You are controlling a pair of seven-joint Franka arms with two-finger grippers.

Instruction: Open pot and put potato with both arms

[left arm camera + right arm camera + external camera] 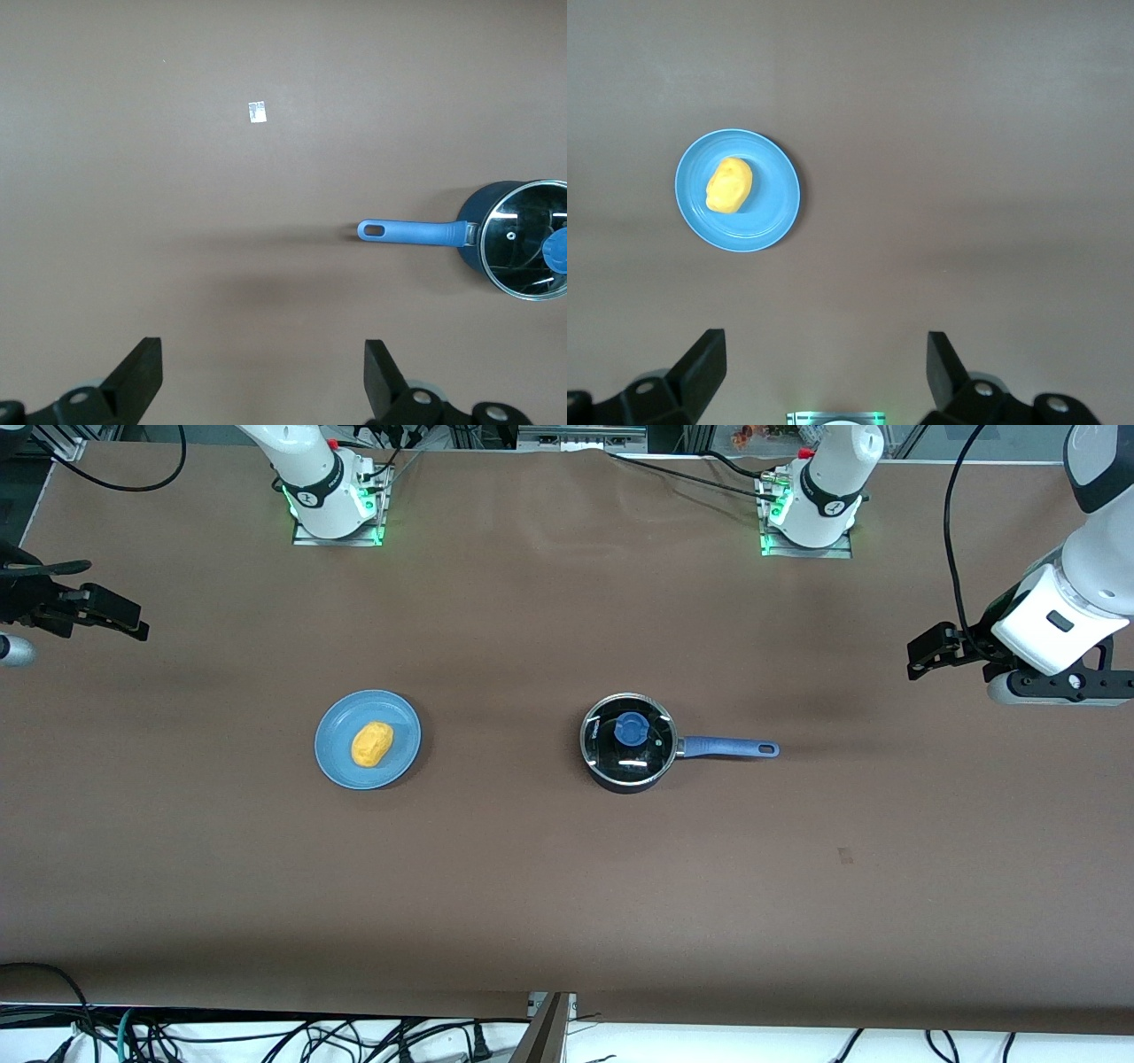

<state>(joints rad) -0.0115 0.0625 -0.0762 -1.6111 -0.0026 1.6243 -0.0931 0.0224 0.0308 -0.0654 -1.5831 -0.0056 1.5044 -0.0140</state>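
Observation:
The black pot (624,783) stands mid-table with its glass lid (651,755) and blue knob on it; its blue handle (728,747) points toward the left arm's end. The yellow potato (372,744) lies on a light-blue plate (338,765) toward the right arm's end. My left gripper (923,657) is open and empty, up in the air over the left arm's end of the table. The left wrist view shows the pot (471,257) off beside the open fingers (142,376). My right gripper (133,622) is open and empty over the right arm's end. The right wrist view shows the potato (729,185).
Both arm bases (335,509) with green lights stand along the table's edge farthest from the front camera. A small pale tag (845,856) lies on the brown table (532,886), nearer the front camera than the pot's handle. Cables hang below the table's near edge.

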